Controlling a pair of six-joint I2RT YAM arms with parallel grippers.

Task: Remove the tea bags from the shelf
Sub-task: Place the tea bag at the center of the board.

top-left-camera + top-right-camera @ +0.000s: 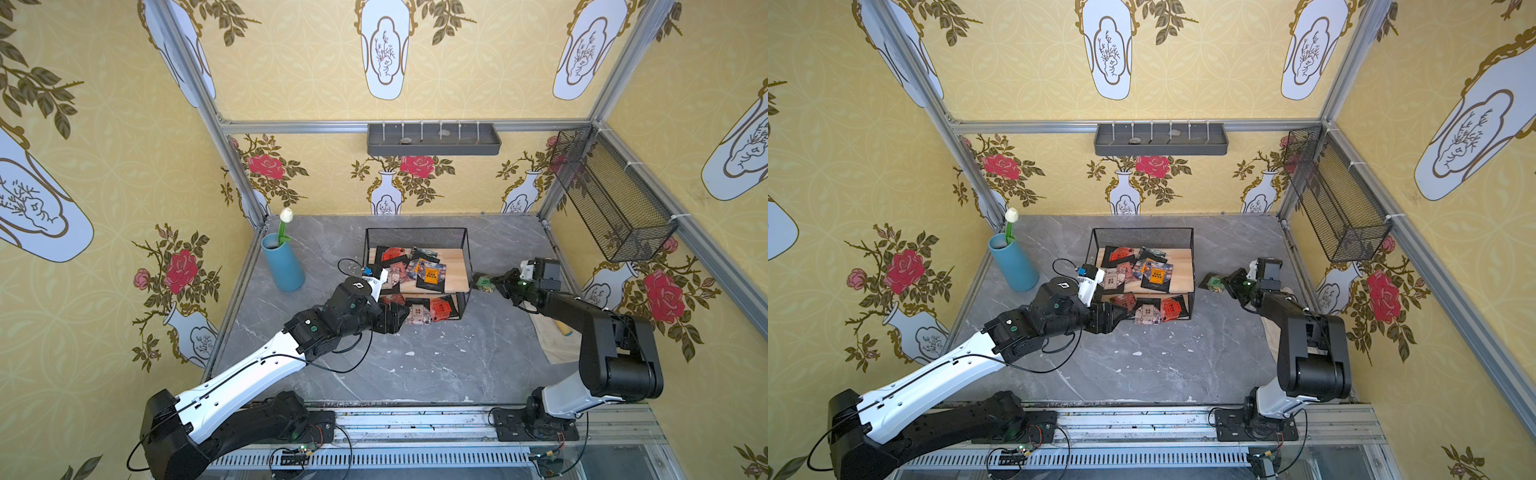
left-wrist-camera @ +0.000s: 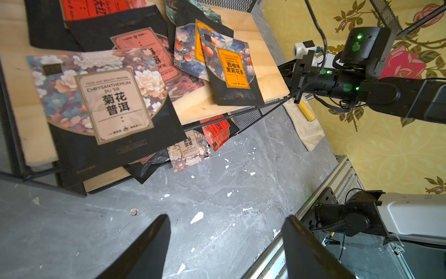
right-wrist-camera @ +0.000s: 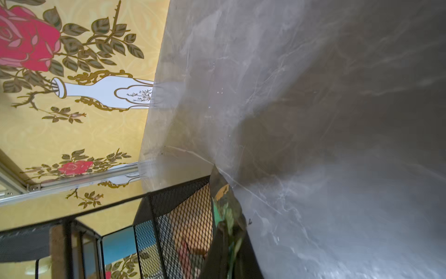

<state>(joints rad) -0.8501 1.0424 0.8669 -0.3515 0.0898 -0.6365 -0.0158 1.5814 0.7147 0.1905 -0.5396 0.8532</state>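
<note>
Green-labelled tea bag sits pinched in my right gripper just outside the shelf; its wrist view blurs it. Other tea bags litter both boards. Only the left wrist view shows my left gripper spread.

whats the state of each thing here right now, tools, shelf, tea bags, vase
shelf, upright on the table, both boards hold tea bags
tea bags, loose overlapping pile, some overhanging the board edges
green tea bag, gripped, outside the shelf at its right side
right tool, shut on the green tea bag
left tool, open, empty, at the shelf's front
vase, upright, one white flower in it
</note>
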